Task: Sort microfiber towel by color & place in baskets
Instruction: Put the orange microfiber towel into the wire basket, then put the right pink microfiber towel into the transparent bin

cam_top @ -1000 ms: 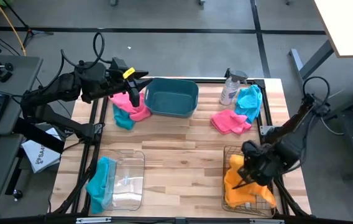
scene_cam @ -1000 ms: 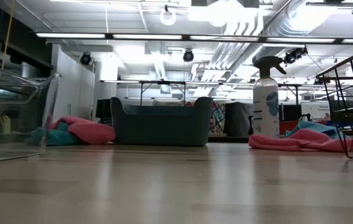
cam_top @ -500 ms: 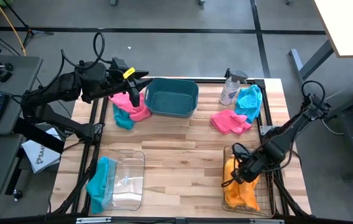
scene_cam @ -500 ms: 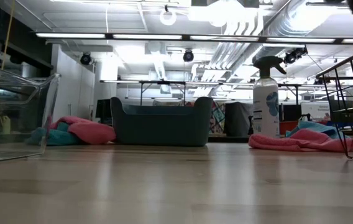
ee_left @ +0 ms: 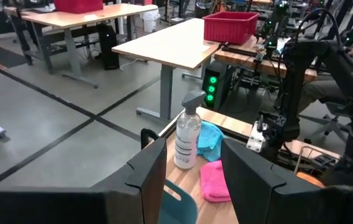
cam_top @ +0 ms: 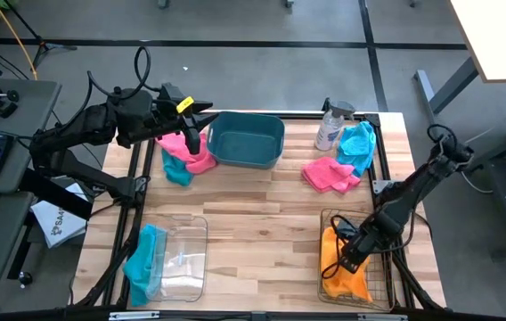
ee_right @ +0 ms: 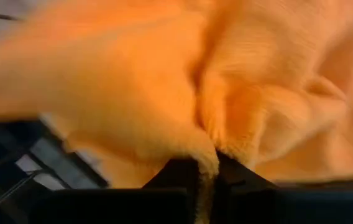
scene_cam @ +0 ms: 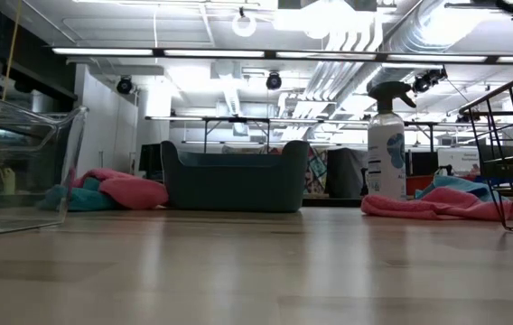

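- The table (cam_top: 253, 209) has a light wooden top with a dark frame along its edges.
- The teal tub (cam_top: 247, 139) stands at the far side, near the middle.
- Just beside it on the left lies a heap of pink and teal towels (cam_top: 184, 157).
- The spray bottle (cam_top: 330, 125) stands at the far right, with a teal towel (cam_top: 358, 144) and a pink towel (cam_top: 329, 174) near it.
- The clear bin (cam_top: 177, 257) stands at the near left.
- The wire basket (cam_top: 353, 263) stands at the near right.

A: Where's the right tool (cam_top: 346, 259)?
B: Down in the wire basket (cam_top: 373, 290), on the orange towel (cam_top: 335, 267).
A: And the left tool (cam_top: 196, 141)?
B: Over the pink towel (cam_top: 191, 153), just beside the teal tub (cam_top: 246, 140).
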